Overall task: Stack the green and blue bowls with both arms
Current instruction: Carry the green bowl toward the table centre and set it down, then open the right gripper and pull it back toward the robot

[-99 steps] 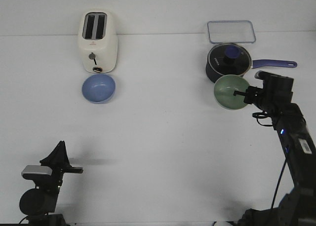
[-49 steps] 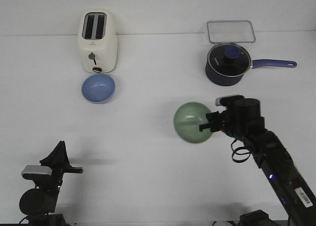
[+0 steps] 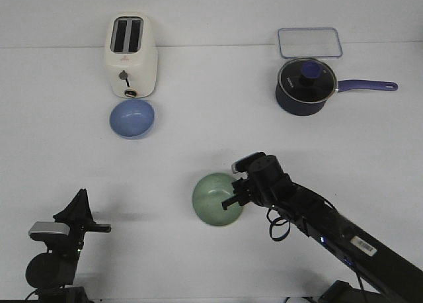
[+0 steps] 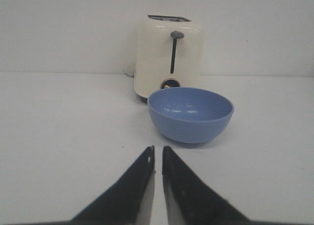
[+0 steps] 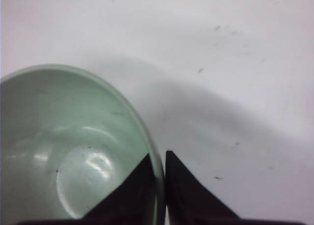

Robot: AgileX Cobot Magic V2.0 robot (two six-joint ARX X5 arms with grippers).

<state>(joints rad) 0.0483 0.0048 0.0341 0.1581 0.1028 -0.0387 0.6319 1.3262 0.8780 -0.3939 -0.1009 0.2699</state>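
Note:
The pale green bowl (image 3: 215, 199) is near the table's middle front, held by its rim in my right gripper (image 3: 231, 201), one finger inside and one outside; the right wrist view shows the rim (image 5: 156, 158) pinched between the fingers. I cannot tell whether the bowl touches the table. The blue bowl (image 3: 132, 118) sits upright on the table just in front of the toaster, also in the left wrist view (image 4: 190, 114). My left gripper (image 3: 106, 228) is at the front left, far from the blue bowl, its jaws nearly together and empty (image 4: 158, 154).
A cream toaster (image 3: 131, 55) stands at the back left, right behind the blue bowl. A dark navy saucepan (image 3: 305, 86) with glass lid and long handle is at the back right, with a clear lidded container (image 3: 309, 42) behind it.
My right arm has carried the green bowl from beside the saucepan leftward and toward the front, down to the table's middle front. The left arm and blue bowl have not moved.

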